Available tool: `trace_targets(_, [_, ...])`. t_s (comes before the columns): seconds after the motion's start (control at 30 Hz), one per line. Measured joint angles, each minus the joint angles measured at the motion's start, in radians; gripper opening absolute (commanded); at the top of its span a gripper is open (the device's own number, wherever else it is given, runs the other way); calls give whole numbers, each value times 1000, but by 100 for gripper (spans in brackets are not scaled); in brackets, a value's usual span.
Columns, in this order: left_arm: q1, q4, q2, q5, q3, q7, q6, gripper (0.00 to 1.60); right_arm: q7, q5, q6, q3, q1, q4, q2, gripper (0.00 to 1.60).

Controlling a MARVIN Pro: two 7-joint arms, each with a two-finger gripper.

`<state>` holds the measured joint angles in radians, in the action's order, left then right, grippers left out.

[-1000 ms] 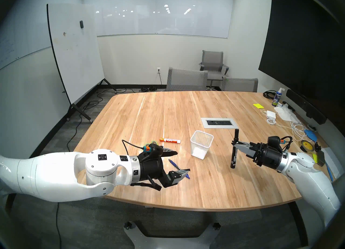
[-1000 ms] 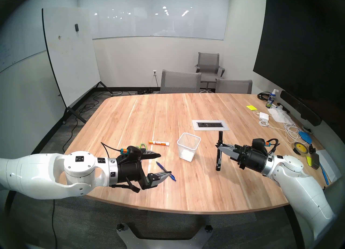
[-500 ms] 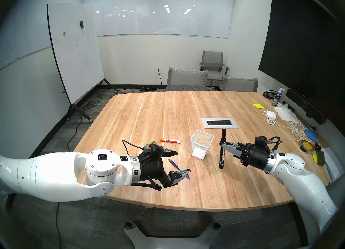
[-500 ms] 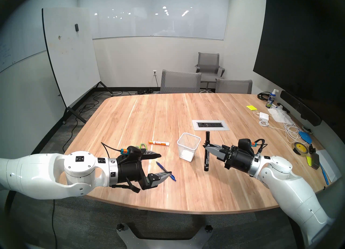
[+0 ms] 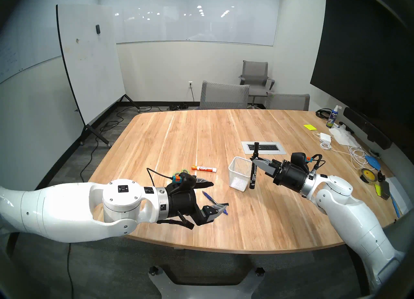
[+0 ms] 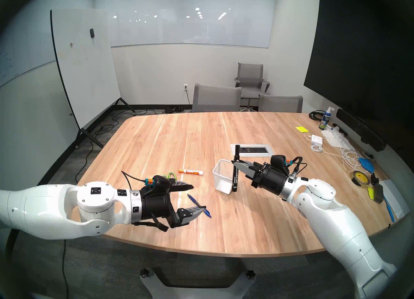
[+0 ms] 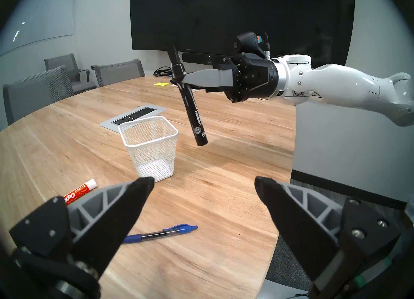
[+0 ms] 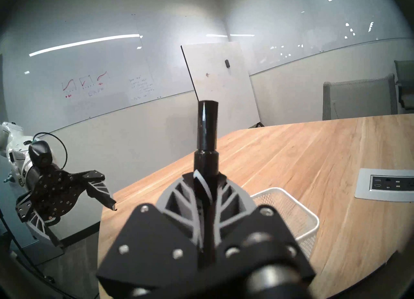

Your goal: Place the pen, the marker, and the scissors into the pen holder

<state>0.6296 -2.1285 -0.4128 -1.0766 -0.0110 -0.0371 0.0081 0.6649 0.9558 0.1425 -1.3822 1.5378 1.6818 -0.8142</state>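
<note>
The right tool [image 5: 257,160] is clamped tight on a thick black marker with white lettering [image 5: 253,173], gripping it just below the cap so that it hangs nearly upright, cap end up, its lower end clear of the light wooden tabletop [image 5: 201,134]. The marker hangs just beside the small square white wire-mesh pen holder [image 5: 240,177], on the holder's right and outside its rim. The left tool [image 5: 217,194] hovers with its jaws spread wide and nothing between them, above a slim blue ballpoint pen with a clip [image 7: 161,233] lying flat on the tabletop. Small scissors with lime-green loop handles [image 6: 170,175] lie behind that tool, mostly hidden by it. An orange-and-white dry-erase marker [image 5: 204,169] lies left of the holder, apart from it.
</note>
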Motion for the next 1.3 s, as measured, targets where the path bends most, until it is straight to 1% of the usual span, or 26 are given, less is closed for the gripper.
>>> trace_targets(0.23, [0, 0, 0, 0, 0, 0, 0, 160, -54, -31, 48, 12, -63, -42, -49, 0])
trace_targets(0.47, [0, 0, 0, -1, 0, 0, 0, 160, -70, -49, 93, 13, -120, -86, -81, 0])
trace_targets(0.67, [0, 0, -1, -1, 0, 0, 0, 160, -53, -47, 139, 29, -177, -133, -97, 0])
trace_targets(0.93, [0, 0, -1, 0, 1, 1, 0, 160, -20, -42, 175, 39, -220, -156, -103, 0])
trace_targets(1.13, [0, 0, -1, 0, 1, 1, 0, 160, -7, -38, 192, 35, -240, -155, -106, 0])
trace_targets(1.3, [0, 0, -1, 0, 1, 1, 0, 160, -6, -41, 182, 29, -251, -155, -115, 0])
